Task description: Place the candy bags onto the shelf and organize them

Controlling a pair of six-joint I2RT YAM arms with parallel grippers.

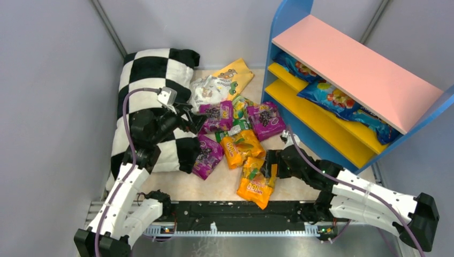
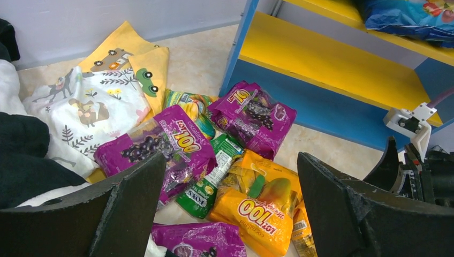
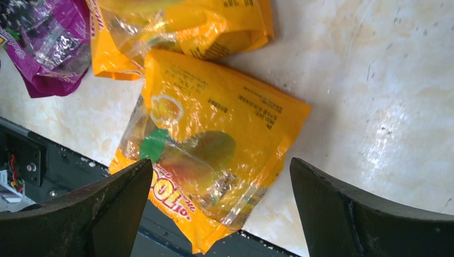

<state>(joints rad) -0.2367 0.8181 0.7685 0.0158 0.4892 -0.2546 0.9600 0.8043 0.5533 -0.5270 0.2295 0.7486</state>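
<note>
From above, three purple bags (image 1: 218, 116), two orange bags (image 1: 242, 147) and two green bags (image 1: 234, 131) lie heaped mid-worktop (image 1: 214, 184) between the checkered pillow (image 1: 155, 69) and the shelf (image 1: 353, 67). Three blue bags (image 1: 329, 97) rest on the shelf's yellow boards. The left wrist view shows the left gripper (image 2: 230, 160) gaping empty above the heap, while the right wrist view shows the right gripper (image 3: 222, 171) spread wide and empty over the orange bag at the worktop's near edge.

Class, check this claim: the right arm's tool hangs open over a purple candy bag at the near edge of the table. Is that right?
Not quite: the bag is orange, not purple. The right wrist view shows the open right tool hanging over an orange candy bag at the near edge of the table.
</note>
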